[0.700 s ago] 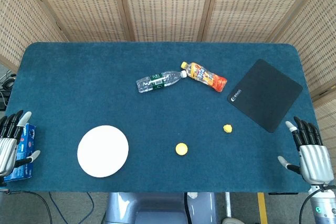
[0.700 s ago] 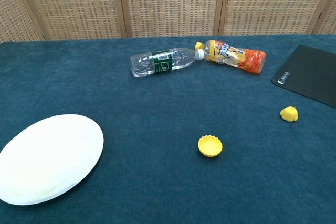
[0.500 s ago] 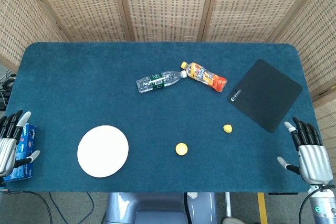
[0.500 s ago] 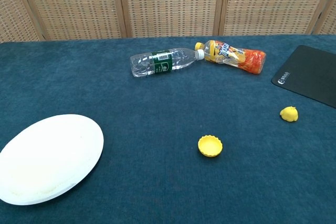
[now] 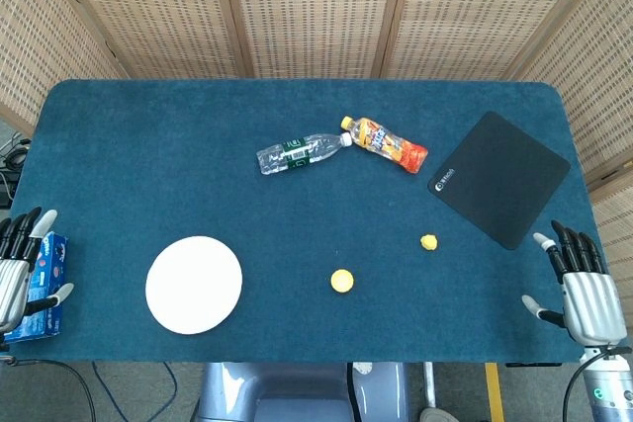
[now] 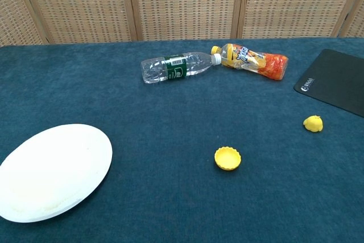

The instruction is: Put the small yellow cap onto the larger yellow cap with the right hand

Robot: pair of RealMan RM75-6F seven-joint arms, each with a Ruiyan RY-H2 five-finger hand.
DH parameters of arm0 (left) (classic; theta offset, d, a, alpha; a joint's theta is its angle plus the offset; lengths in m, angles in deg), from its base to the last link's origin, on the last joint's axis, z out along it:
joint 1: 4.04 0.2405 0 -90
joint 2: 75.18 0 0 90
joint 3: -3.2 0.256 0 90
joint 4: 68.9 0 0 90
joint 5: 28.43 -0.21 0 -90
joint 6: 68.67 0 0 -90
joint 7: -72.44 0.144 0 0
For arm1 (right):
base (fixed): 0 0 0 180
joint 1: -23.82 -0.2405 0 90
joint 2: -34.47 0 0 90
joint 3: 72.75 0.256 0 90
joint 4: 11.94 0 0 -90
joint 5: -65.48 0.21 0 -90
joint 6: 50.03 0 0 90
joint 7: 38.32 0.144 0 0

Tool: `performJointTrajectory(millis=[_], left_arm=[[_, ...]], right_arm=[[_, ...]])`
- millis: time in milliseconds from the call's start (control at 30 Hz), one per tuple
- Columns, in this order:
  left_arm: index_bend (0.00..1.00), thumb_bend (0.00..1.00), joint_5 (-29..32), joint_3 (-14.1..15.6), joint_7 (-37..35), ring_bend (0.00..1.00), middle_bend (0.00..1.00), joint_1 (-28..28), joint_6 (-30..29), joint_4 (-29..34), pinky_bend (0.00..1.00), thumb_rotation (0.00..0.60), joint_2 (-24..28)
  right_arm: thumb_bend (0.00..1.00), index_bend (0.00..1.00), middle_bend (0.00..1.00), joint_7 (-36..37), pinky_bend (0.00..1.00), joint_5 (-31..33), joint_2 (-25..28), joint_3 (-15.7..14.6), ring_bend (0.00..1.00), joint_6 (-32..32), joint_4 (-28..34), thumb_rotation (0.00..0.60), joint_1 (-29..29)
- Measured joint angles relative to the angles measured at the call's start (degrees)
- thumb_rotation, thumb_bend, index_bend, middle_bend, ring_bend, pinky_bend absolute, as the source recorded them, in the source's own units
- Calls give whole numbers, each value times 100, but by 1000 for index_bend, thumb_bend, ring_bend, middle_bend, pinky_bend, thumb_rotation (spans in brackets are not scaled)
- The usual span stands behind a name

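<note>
- The right hand [image 5: 582, 289] hovers at the lower right edge of the head view, fingers spread wide and holding nothing; over the last fraction of a second it has drifted only slightly, staying well above the blue table [image 5: 148, 165].
- The small yellow cap [image 5: 428, 242] lies right of centre, near the corner of the black mouse pad [image 5: 499, 177] but apart from it; it has not moved.
- The larger yellow cap [image 5: 341, 280] sits open side up at lower centre, down and left of the small one, the two well apart.
- The left hand [image 5: 18, 269] waits at the lower left edge, fingers apart and empty, beside a blue packet [image 5: 42, 289].
- A clear water bottle [image 5: 302, 152] and an orange drink bottle [image 5: 386, 144] lie on their sides at upper centre; a white plate [image 5: 194, 284] rests at lower left.
- With so little changed, the task looks barely begun: the reach toward the small cap appears yet to come.
</note>
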Motion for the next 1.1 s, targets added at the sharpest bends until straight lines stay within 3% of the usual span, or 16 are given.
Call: performJointTrajectory(millis=[567, 867, 1100], left_arm=[[0, 160, -28, 12, 89, 0, 0, 30, -57, 23, 0, 600, -9], [0, 159, 20, -11, 60, 0, 0, 24, -29, -7, 0, 600, -18], [0, 159, 44, -28, -7, 0, 0, 1, 12, -52, 0, 600, -33]], right_arm=[[0, 303, 54, 294, 30, -83, 4, 24, 0, -106, 163, 600, -113], [0, 322, 71, -318, 46, 142, 52, 254, 0, -979, 853, 600, -717], [40, 335, 77, -868, 49, 1118, -29, 595, 0, -1944, 1185, 600, -1360]])
